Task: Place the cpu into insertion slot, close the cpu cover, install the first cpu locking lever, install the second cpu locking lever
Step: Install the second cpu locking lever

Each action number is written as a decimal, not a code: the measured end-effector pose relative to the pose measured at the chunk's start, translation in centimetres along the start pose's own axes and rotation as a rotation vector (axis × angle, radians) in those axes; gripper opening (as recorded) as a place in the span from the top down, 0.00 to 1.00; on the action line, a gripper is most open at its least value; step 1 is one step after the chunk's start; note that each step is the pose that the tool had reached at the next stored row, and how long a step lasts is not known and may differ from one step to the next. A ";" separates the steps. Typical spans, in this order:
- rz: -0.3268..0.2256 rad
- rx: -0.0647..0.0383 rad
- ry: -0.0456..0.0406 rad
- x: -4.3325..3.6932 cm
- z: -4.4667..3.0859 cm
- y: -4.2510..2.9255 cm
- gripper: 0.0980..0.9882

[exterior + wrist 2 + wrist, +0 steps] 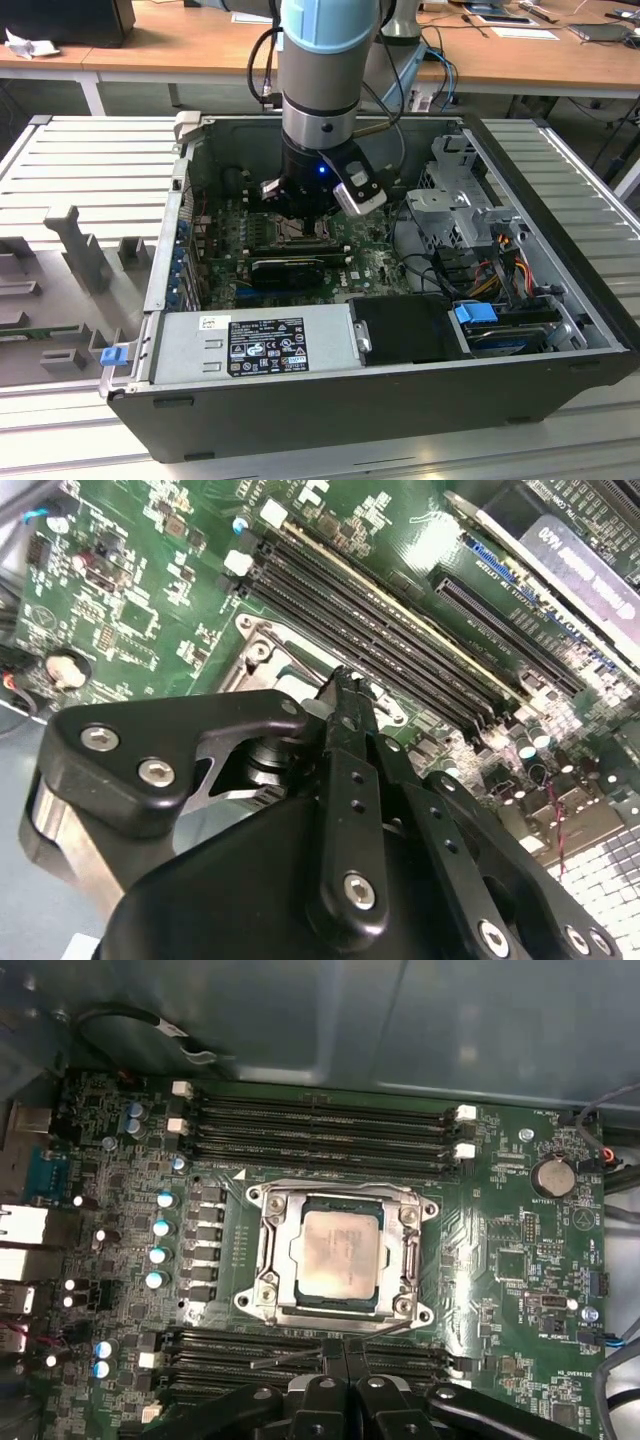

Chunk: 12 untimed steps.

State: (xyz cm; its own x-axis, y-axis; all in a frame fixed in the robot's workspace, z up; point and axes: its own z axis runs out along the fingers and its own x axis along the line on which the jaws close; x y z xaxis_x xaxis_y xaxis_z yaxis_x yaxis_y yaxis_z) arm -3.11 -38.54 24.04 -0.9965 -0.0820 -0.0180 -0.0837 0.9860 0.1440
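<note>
The cpu [340, 1251] sits in the insertion slot [283, 1214] with the cpu cover [272, 1257] down; the gripper [345, 1352], fingers pinched together and empty, should press the lever squarely.

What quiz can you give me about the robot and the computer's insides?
1. True or false: the cpu lies in the insertion slot on the green board.
2. Pick one. The cpu cover is: A) folded down flat around the cpu; B) standing straight up; C) lying outside the computer case.
3. Fill the gap: in the first wrist view, the gripper has its jaws pressed ____ (together or apart).

Key: 1 true. 2 A. 3 together.
</note>
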 end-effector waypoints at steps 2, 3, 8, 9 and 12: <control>0.000 -0.001 -0.0001 0.02 0.01 -0.01 0.99; 0.000 -0.001 -0.0001 0.03 0.01 -0.01 0.99; 0.000 -0.001 -0.0001 0.27 0.01 -0.01 0.99; 0.000 -0.001 -0.0001 0.41 0.01 0.00 0.99; 0.000 -0.001 -0.0002 0.62 0.02 0.02 0.99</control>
State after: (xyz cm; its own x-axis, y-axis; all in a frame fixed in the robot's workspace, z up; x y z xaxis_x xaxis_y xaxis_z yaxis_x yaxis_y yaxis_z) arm -3.72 -38.57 24.01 -0.9965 -0.0820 -0.0181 -0.0838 0.9858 0.1452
